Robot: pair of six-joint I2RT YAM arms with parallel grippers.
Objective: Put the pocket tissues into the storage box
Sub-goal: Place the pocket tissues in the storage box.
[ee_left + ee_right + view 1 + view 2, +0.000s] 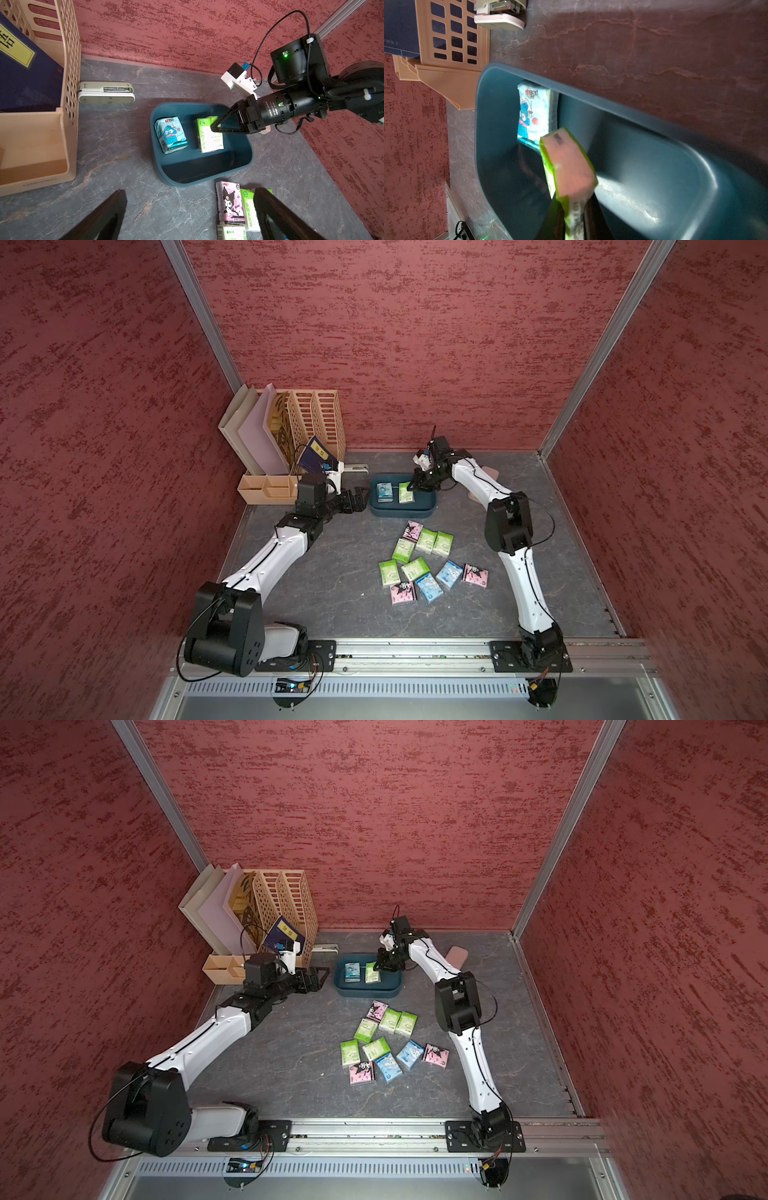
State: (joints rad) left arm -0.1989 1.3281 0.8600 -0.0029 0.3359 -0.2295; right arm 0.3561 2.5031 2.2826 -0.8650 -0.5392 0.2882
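The dark teal storage box (401, 514) (368, 992) (199, 180) (612, 110) sits mid-table at the back. A light blue packet (385, 492) (171, 134) (532, 113) lies inside it. My right gripper (413, 485) (379, 965) (214, 127) (574, 207) reaches into the box, shut on a green-and-white packet (406, 494) (208, 141) (569, 166) beside the blue one. My left gripper (355, 499) (313, 979) (191, 193) hovers open and empty just left of the box. Several loose pocket tissues (415, 568) (376, 1048), green, pink (229, 203) and blue, lie on the table in front of the box.
A beige slotted file organizer (316, 423) with folders and a blue book (316, 454) stands at the back left, with a small compartment tray (268, 489) in front. A stapler (356, 467) (106, 92) lies off the box's back left corner. A pink rounded case (457, 955) lies right of the box.
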